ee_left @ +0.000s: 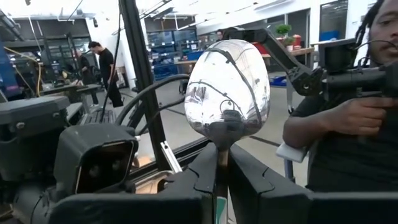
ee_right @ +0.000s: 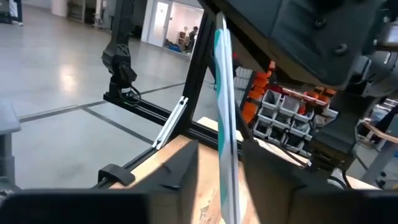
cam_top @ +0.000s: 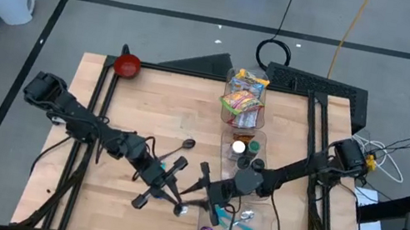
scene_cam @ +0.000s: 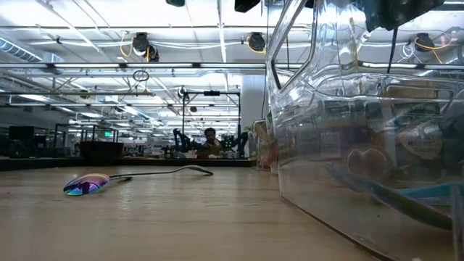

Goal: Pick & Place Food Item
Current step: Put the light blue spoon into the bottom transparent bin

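- Left end effector (cam_top: 169, 186), lower centre of the high view, is clamped on a silver spoon (ee_left: 228, 90).
- Right end effector (cam_top: 206, 193) faces it; its fingers straddle the spoon's teal handle (ee_right: 224, 93), grip unclear.
- Step looks like a handover; next, right should clamp firmly before left releases.
- Food packets (cam_top: 243, 96) sit in the clear bin (cam_top: 228, 116), upper centre.

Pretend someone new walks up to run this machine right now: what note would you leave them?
Left gripper: shut on a silver spoon, bowl sticking out past the fingers, mid-table.
Right gripper: meets the left one there; a teal-and-silver utensil handle stands between its fingers, grip not confirmed.
Clear bins on the right side: one near the front edge holds coloured utensils, one at the back holds snack packets.
A dark spoon lies loose on the wood; a red bowl sits at the back left corner.
Done: spoon lifted. Left: finish the handover, then place it.
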You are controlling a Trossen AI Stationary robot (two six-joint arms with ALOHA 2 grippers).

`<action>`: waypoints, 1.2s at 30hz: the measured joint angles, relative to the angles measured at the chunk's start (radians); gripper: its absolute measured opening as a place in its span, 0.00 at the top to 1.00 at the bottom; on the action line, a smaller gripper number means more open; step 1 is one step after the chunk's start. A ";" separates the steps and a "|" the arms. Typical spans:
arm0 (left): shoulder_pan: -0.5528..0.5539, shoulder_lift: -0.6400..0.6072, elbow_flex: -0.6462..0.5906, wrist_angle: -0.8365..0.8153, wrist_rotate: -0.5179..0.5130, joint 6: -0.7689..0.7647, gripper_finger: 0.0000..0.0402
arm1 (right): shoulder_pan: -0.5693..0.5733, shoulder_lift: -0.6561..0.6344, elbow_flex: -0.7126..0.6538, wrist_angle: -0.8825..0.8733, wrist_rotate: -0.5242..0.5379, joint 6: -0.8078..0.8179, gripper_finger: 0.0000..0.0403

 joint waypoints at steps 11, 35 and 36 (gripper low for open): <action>-0.001 0.000 0.000 0.041 0.061 -0.047 0.95 | 0.007 0.000 0.000 -0.007 -0.049 0.016 0.86; -0.002 -0.009 0.000 -0.087 -0.218 -0.013 0.96 | 0.016 -0.366 -0.001 -0.610 0.094 0.103 0.40; -0.002 -0.009 0.000 -0.097 -0.213 -0.023 0.97 | 0.021 -0.385 -0.001 -0.621 0.124 0.102 0.40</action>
